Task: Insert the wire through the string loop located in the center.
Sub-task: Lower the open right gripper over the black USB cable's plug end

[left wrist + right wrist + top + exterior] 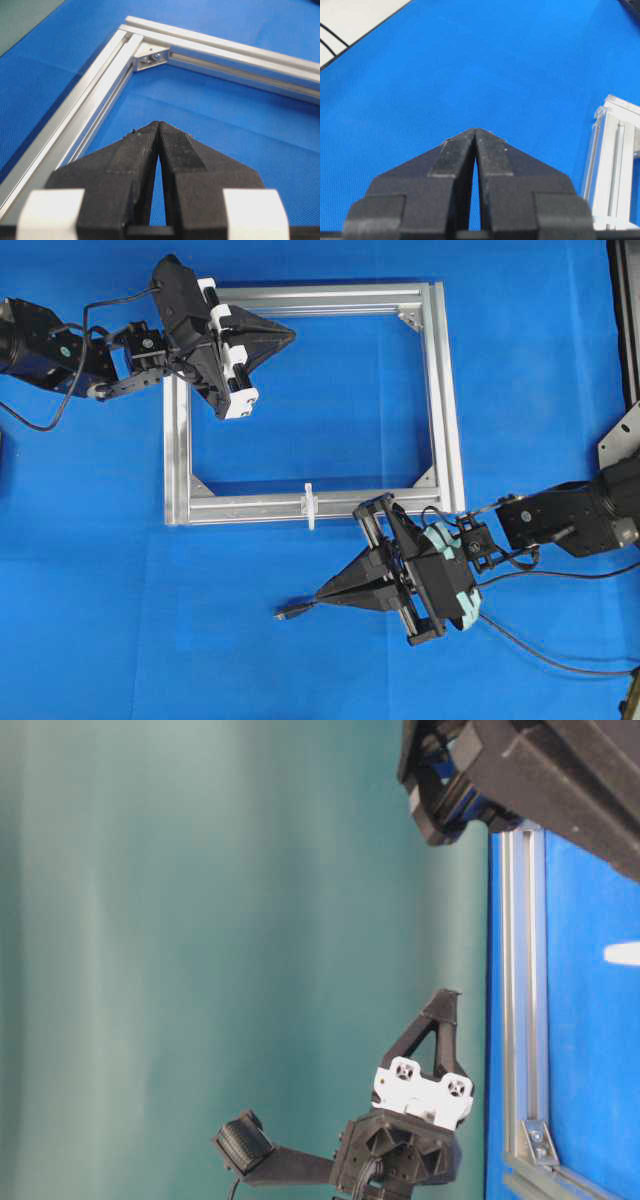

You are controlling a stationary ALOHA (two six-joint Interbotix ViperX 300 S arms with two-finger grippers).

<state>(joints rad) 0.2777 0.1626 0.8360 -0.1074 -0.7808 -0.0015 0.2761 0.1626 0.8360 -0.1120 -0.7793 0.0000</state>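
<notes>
black wire (290, 613) mostly hidden under right gripper (322, 595)

The string loop (310, 504) is seen upright on the frame's near bar (250, 508); the wire's plug tip (288, 614) is found beside the closed right pincer (322, 597).

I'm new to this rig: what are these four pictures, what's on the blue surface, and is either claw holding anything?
Two robot arms work over a blue table. The overhead view shows both. The table-level view is turned sideways. The last two come from cameras on each wrist, looking along the claws.

The left gripper sits over the top bar of a silver aluminium frame. The right gripper is below the frame. Both are shut and hold nothing.

A tiny white string loop crosses the frame's lower bar. The wire, of which only the plug end shows, lies on the table just beyond the right gripper's tip, ungrasped.
</notes>
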